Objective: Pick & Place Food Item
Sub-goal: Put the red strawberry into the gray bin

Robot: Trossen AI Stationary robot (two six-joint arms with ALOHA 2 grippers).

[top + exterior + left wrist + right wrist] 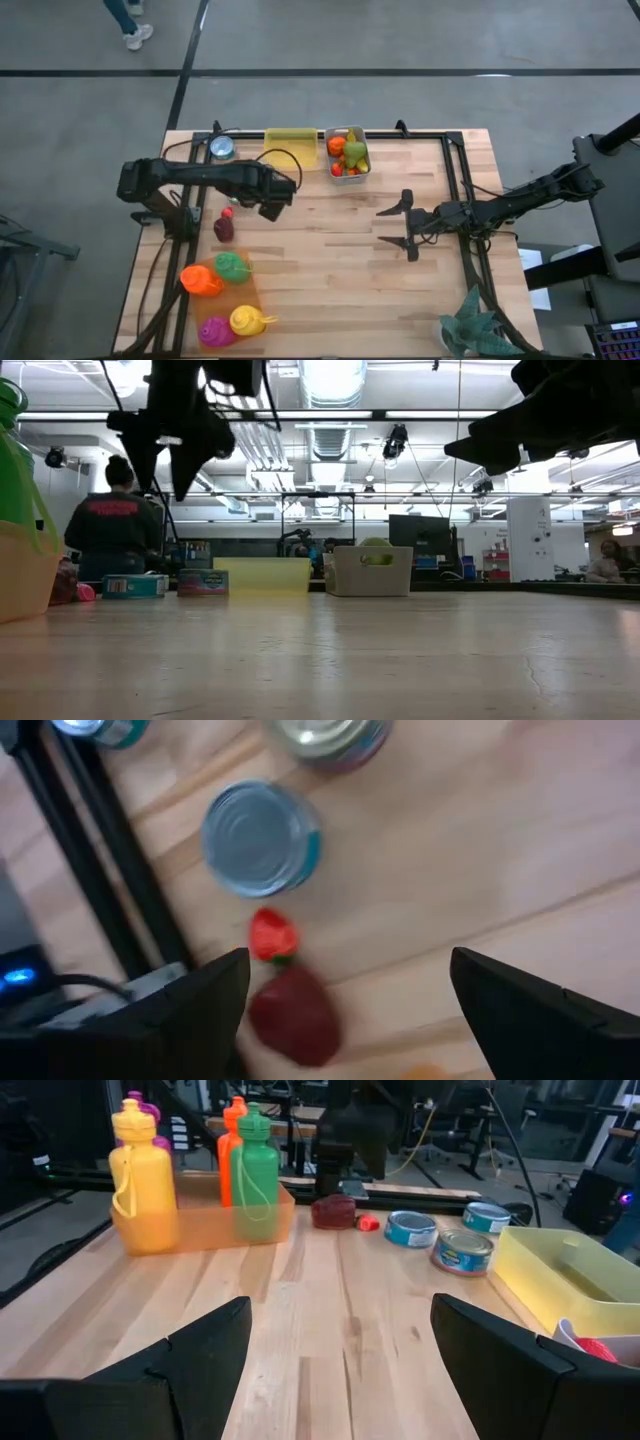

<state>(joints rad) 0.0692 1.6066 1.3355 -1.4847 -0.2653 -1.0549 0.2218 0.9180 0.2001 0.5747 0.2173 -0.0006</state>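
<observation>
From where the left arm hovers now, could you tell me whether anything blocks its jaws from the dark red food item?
Nothing visible does. The left gripper hangs open above the dark red food item; the small strawberry lies beside it, and the nearest can stands farther off.

left gripper (272,200): fingers spread, raised | right gripper (400,228): fingers spread, raised

Robotics lab in an open industrial hall: butcher-block test table (330,260) with dark rails (463,215) along its edges, exposed ceiling ducts (330,430) and strip lights (330,375), monitors (420,538) behind, a person (112,525) at a far bench, grey concrete floor (400,35).
</observation>
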